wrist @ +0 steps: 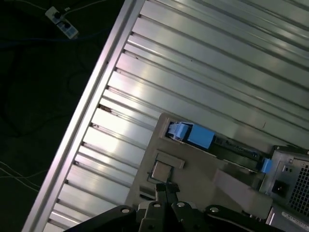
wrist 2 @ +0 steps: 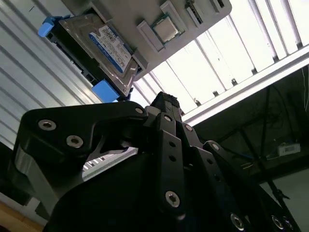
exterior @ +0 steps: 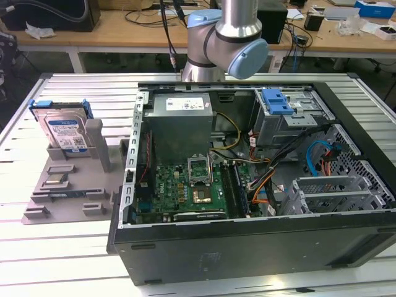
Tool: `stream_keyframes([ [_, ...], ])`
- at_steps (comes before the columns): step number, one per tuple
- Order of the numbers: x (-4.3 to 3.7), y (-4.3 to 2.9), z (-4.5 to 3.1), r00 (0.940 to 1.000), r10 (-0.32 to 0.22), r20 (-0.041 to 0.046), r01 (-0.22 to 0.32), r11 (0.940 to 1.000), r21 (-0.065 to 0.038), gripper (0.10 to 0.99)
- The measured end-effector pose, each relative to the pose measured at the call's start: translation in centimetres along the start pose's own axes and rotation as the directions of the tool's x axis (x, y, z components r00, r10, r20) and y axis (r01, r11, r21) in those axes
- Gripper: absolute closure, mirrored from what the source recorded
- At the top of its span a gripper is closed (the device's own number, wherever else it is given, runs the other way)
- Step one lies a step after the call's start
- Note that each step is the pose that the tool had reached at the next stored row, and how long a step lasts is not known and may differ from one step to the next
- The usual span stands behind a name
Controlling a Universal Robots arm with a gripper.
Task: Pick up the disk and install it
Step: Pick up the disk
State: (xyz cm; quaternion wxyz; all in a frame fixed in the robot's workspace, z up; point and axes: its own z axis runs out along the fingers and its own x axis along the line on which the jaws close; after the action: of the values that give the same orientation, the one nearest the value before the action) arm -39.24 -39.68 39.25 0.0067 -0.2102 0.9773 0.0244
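Note:
The disk [exterior: 65, 133] is a silver-grey drive with a blue-and-white label in a blue bracket. It stands on edge in a grey holder [exterior: 68, 185] at the exterior view's left, beside the open computer case [exterior: 247, 247]. The second wrist view has the disk [wrist 2: 104, 46] well beyond my gripper [wrist 2: 164, 100]. In the first wrist view the disk [wrist: 193, 135] appears edge-on, some way past my gripper [wrist: 162, 187]. The black fingers sit together with nothing between them. The gripper touches nothing and hangs high over the slatted table.
Inside the case are a grey power-supply box [exterior: 179, 114], the motherboard [exterior: 185, 185], a blue latch plate [exterior: 276, 101] and a metal drive cage [exterior: 334, 192] amid cables. A small chip [wrist 2: 166, 29] lies on the holder. The arm's joint [exterior: 223, 37] rises behind the case.

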Motion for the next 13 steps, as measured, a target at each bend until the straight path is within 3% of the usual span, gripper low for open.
stream_keyframes([
  [3,0.0,0.0,0.0,0.999,-0.044,-0.0019,0.044,0.999,-0.001,0.98],
  [13,0.0,0.0,0.0,0.9859,-0.167,-0.0072,0.167,0.9859,-0.005,0.98],
])
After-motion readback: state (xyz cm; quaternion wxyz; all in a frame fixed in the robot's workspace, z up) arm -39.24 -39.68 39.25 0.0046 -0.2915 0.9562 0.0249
